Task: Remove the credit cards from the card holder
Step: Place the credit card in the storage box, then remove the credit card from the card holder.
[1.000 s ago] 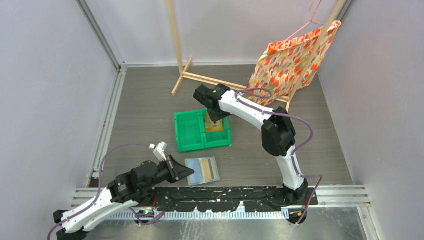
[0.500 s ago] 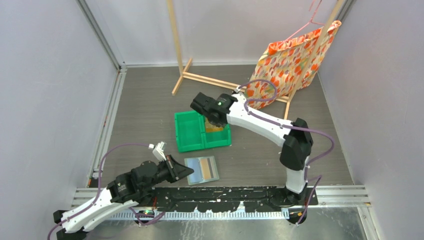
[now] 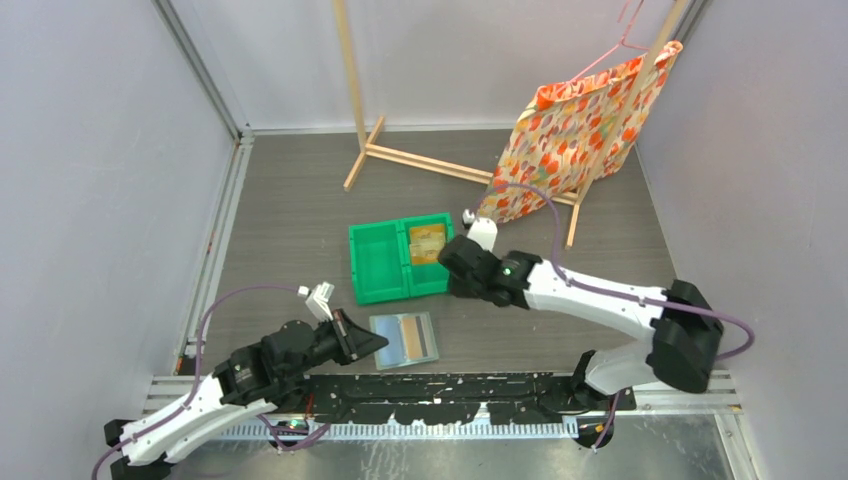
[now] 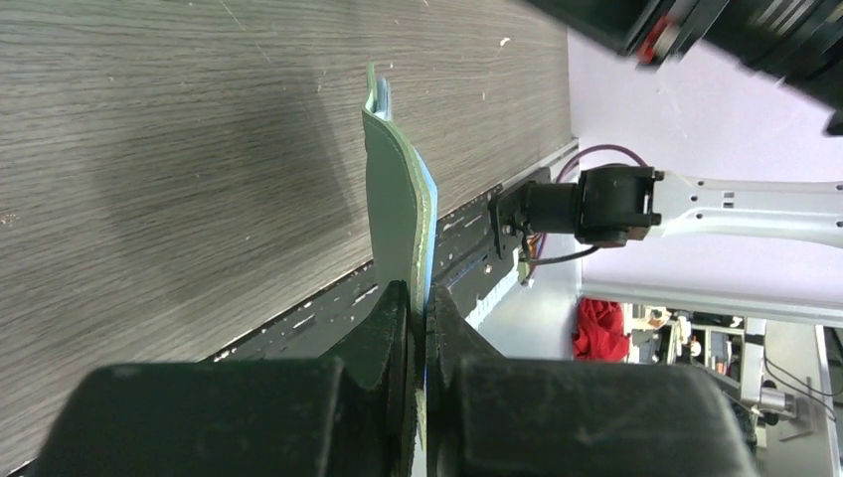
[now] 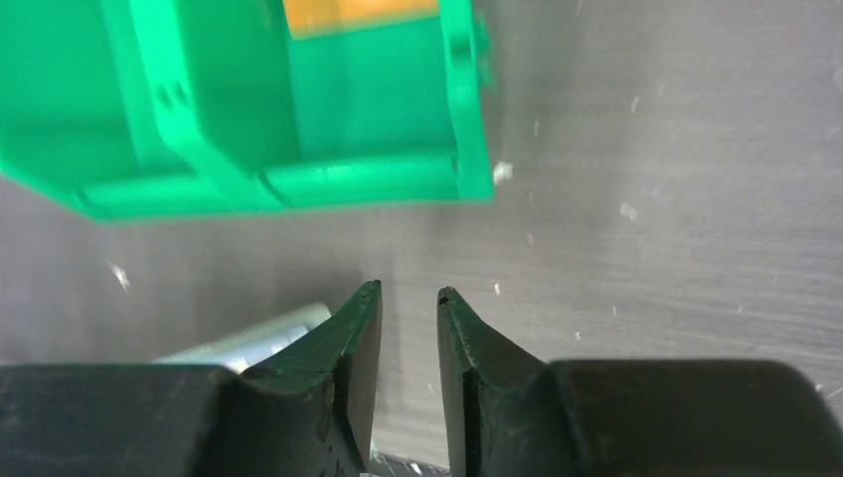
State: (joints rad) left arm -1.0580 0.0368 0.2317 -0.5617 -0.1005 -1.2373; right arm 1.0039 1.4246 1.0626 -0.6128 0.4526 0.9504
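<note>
Grips the card holder [image 3: 405,340] by its left edge with the left claw [image 4: 418,306], jaws pressed tight on the grey-green flap, a sliver of blue lining showing at the pinch. Hangs spread open above the worktop [image 3: 290,220] just in front of the green bin [image 3: 358,268], towards the arm bases, pale striped inside facing up, looking flat from above. Contains tan credit cards [image 3: 427,243] in the right-hand compartment of the bin, overlapped so that the count cannot be told. Hangs the right claw [image 5: 408,295] low just beside the bin's right wall, close to its front right corner, jaws a narrow gap apart with nothing between them and only bare worktop seen through the gap. Catches, in the right wrist view, a pale grey-blue corner of the card holder at the lower left, in front of the bin. Shows a wooden rack [image 3: 420,160] standing well behind the bin, and behind the bin to the right a flowered cloth [image 3: 580,130] in orange and yellow, hung on a pink hanger [image 3: 625,30] against one of the rack's poles.
</note>
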